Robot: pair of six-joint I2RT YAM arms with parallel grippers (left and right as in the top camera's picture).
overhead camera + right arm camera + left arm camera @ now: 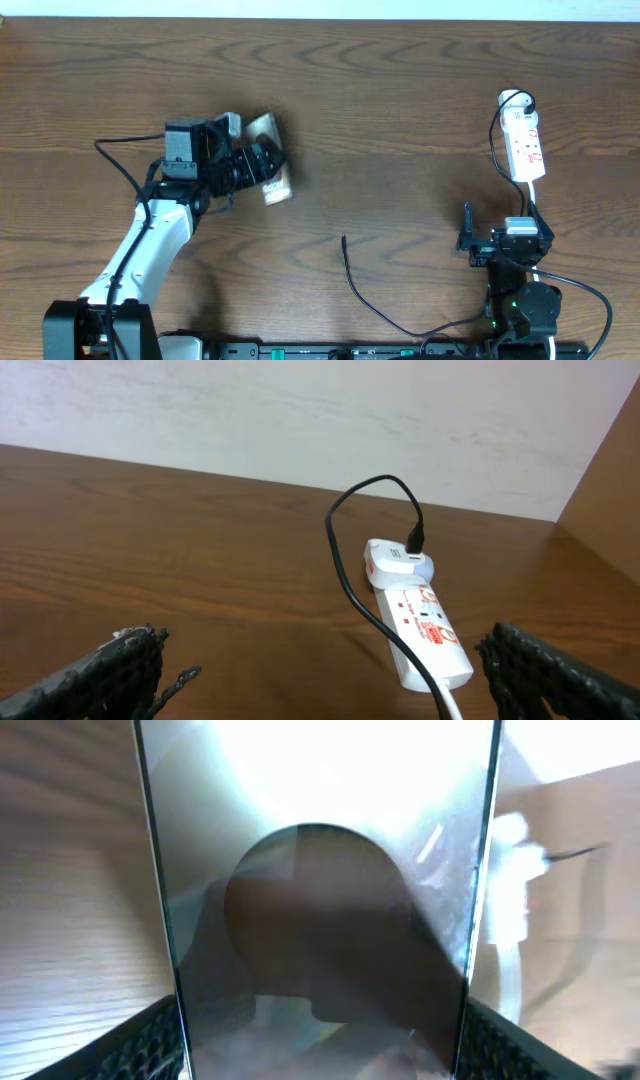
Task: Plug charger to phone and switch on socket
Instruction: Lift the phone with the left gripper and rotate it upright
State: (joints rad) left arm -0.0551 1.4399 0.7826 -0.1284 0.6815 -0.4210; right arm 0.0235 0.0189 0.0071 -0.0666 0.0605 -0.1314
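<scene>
Left tool (262, 166) grips phone (264, 129) | right tool (326, 682) spread, socket (421, 631) ahead

We note phone (278, 190) left of centre, in left gripper (262, 165); socket (525, 148) near right edge, toward far right corner; charger (346, 250) free end mid-table, toward near edge; right gripper (503, 228) before socket.

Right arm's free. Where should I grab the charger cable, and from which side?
Probably just behind the plug tip of the charger, from straight above, jaws closing across the cable. It lies flat on the table, thin and nearly straight there, with nothing crowding it.
</scene>
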